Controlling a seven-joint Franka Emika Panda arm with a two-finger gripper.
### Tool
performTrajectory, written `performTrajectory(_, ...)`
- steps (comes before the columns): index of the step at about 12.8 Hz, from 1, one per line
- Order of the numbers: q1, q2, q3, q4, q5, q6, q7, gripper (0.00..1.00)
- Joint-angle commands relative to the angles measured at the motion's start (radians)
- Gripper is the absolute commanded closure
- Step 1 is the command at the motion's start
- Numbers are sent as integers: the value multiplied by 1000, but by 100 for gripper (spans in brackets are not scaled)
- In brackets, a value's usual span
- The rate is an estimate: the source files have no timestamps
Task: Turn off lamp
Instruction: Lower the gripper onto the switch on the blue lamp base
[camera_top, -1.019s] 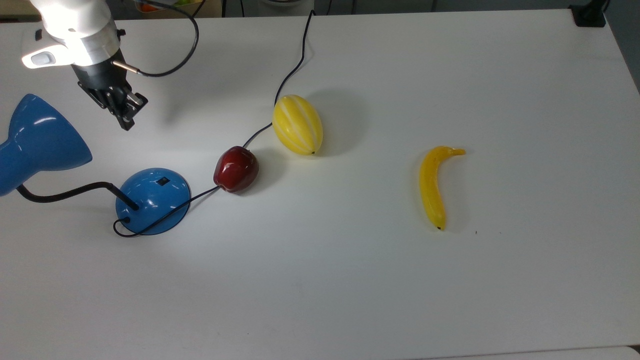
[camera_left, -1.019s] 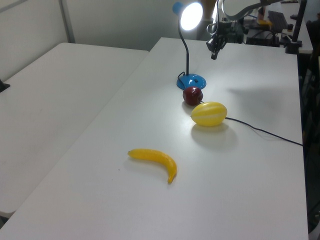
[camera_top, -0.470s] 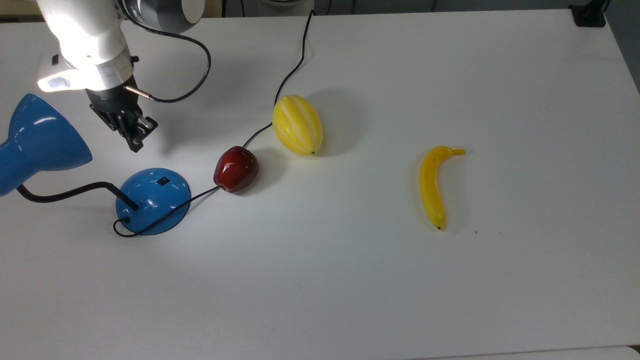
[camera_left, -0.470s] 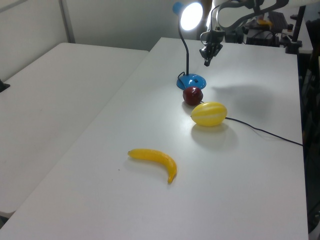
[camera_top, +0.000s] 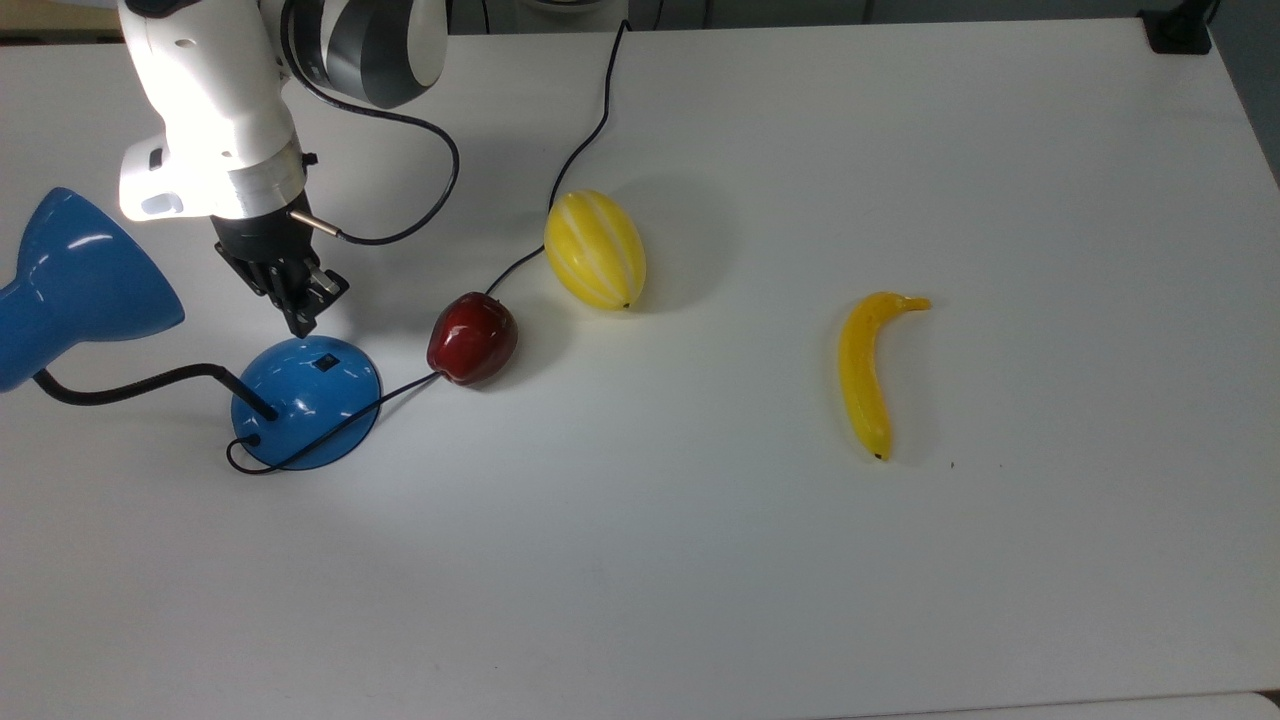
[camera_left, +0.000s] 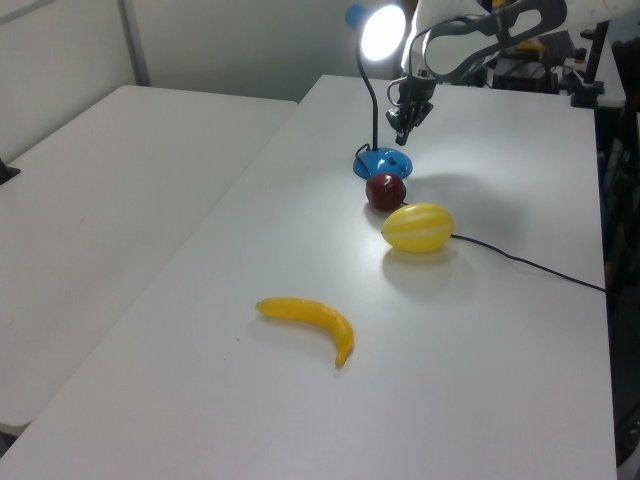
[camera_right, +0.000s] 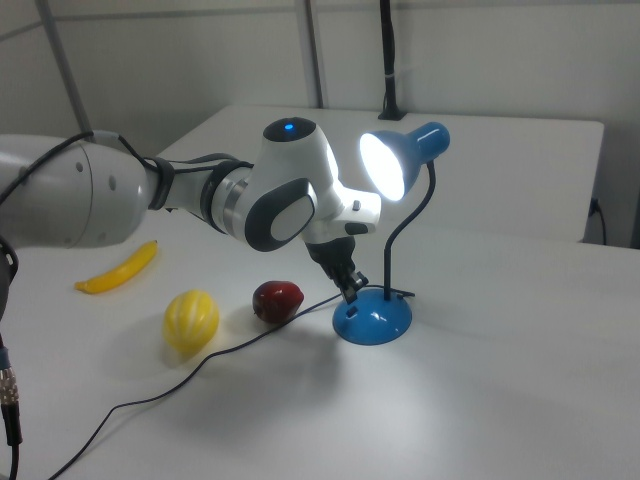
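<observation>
The lamp is lit: its blue cone shade (camera_top: 82, 275) sits at the top view's left and glows bright (camera_left: 383, 31) (camera_right: 388, 165). A black bendy neck (camera_top: 130, 385) leads to the round blue base (camera_top: 300, 405), which carries a small black switch (camera_top: 323, 364). My gripper (camera_top: 303, 323) points down with its fingers shut and empty, its tips just above the base's far edge, a short way from the switch. The gripper (camera_left: 398, 138) hangs over the base (camera_left: 383, 161) in the left view. In the right view the gripper (camera_right: 352, 288) sits close above the base (camera_right: 372, 321).
The lamp's black cord (camera_top: 590, 130) runs from the base past a red apple (camera_top: 472, 337) and a yellow striped melon (camera_top: 595, 250) to the table's far edge. A banana (camera_top: 866, 370) lies farther to the top view's right. The white table (camera_top: 700, 560) is bare toward the front.
The gripper has travelled down and to the top view's right, from beside the shade to just above the lamp base. The lamp stays lit; nothing else moved.
</observation>
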Motion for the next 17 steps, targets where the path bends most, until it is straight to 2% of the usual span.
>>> performTrajectory(1, 20, 8, -10, -17, -13, 40, 35, 100)
performTrajectory(17, 42, 48, -10, -22, -48, 40, 40, 100)
